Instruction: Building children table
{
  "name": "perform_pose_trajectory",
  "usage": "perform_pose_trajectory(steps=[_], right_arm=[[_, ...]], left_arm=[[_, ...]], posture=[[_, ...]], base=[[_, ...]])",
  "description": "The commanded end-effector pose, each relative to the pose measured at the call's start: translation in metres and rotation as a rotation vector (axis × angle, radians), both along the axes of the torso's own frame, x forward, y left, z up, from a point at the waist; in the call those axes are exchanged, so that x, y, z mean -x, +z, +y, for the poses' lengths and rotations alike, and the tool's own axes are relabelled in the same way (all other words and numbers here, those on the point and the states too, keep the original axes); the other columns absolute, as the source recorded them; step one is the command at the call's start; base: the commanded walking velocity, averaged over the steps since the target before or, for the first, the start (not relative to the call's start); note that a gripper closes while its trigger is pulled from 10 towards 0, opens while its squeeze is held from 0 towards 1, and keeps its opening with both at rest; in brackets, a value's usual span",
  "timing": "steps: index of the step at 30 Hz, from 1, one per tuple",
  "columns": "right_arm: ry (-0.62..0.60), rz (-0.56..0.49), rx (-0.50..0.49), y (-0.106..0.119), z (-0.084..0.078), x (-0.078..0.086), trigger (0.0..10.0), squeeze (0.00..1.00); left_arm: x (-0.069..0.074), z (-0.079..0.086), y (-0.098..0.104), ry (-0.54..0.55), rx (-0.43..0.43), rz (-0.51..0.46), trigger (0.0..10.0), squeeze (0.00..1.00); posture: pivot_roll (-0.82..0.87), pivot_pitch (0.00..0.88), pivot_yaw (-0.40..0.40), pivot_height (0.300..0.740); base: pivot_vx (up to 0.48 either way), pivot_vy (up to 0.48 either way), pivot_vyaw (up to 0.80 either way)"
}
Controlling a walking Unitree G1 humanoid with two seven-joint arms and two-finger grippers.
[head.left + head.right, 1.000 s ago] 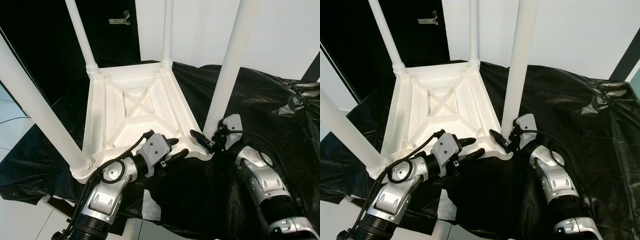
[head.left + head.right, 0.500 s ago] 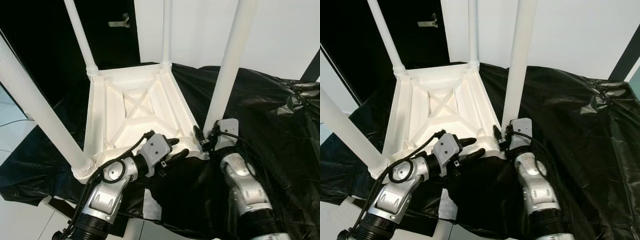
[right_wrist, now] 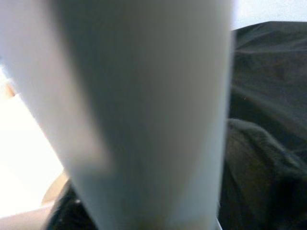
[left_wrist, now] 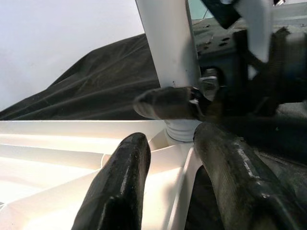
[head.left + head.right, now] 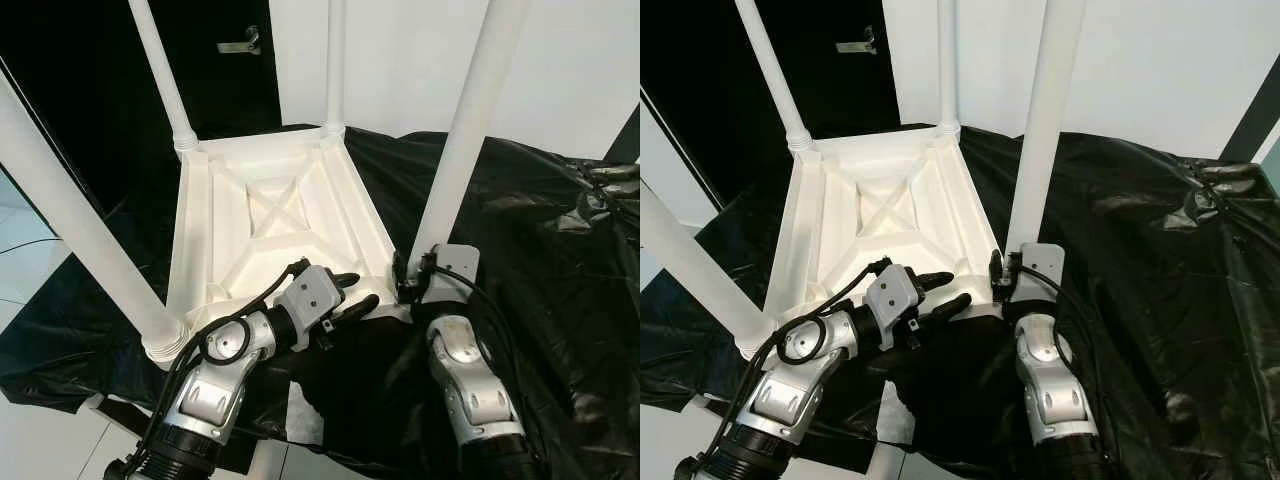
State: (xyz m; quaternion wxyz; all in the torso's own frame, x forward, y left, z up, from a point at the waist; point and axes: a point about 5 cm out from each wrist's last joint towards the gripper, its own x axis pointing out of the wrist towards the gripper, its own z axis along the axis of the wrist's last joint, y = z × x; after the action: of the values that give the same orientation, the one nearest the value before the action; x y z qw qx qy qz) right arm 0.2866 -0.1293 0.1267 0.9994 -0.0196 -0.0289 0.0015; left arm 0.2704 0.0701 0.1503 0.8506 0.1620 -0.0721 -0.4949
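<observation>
A white children's table (image 5: 250,215) lies upside down on a black cloth, with its legs pointing up. My left gripper (image 5: 358,291) is at the near rim and open, one finger inside the frame and the other finger (image 4: 230,167) outside it. My right gripper (image 5: 405,283) is at the foot of the near right leg (image 5: 465,130). One of its fingers (image 4: 168,103) lies across the leg just above the socket; the other is hidden behind the leg. In the right wrist view that leg (image 3: 144,96) stands very close.
The black cloth (image 5: 540,210) drapes in folds over the work surface and falls off at its near edge. The near left leg (image 5: 70,220) leans across the left side. A dark door with a handle (image 5: 238,44) and a white wall (image 5: 400,60) stand behind.
My right forearm has swung in to the left, beneath the gripper, while the gripper stayed at the foot of the leg and turned. The left gripper has hardly moved.
</observation>
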Motion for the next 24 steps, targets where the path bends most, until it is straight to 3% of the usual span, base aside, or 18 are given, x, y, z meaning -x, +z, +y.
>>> perform_pose_trajectory(steps=[1,3,9,10,11,17,18,24], right_arm=[[0.037,-0.018,-0.005,0.004,0.001,0.003,10.0,1.00],[0.049,-0.028,-0.002,0.005,0.000,0.004,10.0,1.00],[0.301,-0.048,0.021,0.009,-0.016,0.009,10.0,1.00],[0.338,-0.042,0.030,0.009,-0.019,0.007,10.0,0.29],[0.386,-0.033,0.026,0.009,-0.021,0.006,10.0,0.00],[0.502,-0.021,0.052,0.011,-0.023,-0.002,10.0,0.00],[0.584,-0.010,0.081,0.013,-0.022,-0.010,10.0,0.00],[0.705,0.030,0.133,0.011,-0.018,-0.022,10.0,0.00]], left_arm=[[-0.002,0.001,-0.002,0.046,0.010,-0.001,10.0,0.00],[-0.002,0.001,-0.002,0.046,0.010,-0.002,10.0,0.00],[-0.002,0.001,-0.001,0.047,0.010,-0.003,10.0,0.00],[-0.003,0.001,-0.001,0.047,0.009,-0.004,10.0,0.00],[-0.003,0.001,0.000,0.047,0.009,-0.005,10.0,0.00],[-0.005,0.001,0.000,0.048,0.010,-0.007,10.0,0.00],[-0.006,0.001,0.001,0.050,0.012,-0.009,10.0,0.00],[-0.006,0.002,0.002,0.054,0.015,-0.011,10.0,0.00]], posture=[[-0.03,0.000,-0.007,0.740],[-0.03,0.000,-0.008,0.740],[-0.04,0.000,0.002,0.740],[-0.04,0.000,0.005,0.740],[-0.04,0.000,0.006,0.740],[-0.04,0.000,0.011,0.740],[-0.04,0.000,0.013,0.740],[-0.03,0.000,0.011,0.740]], base=[[0.000,0.000,0.00],[0.000,0.000,0.00],[0.000,0.000,0.00],[0.000,0.000,0.00],[0.000,0.000,0.00],[0.000,0.000,0.00],[0.000,0.000,0.00],[0.000,0.000,0.00]])
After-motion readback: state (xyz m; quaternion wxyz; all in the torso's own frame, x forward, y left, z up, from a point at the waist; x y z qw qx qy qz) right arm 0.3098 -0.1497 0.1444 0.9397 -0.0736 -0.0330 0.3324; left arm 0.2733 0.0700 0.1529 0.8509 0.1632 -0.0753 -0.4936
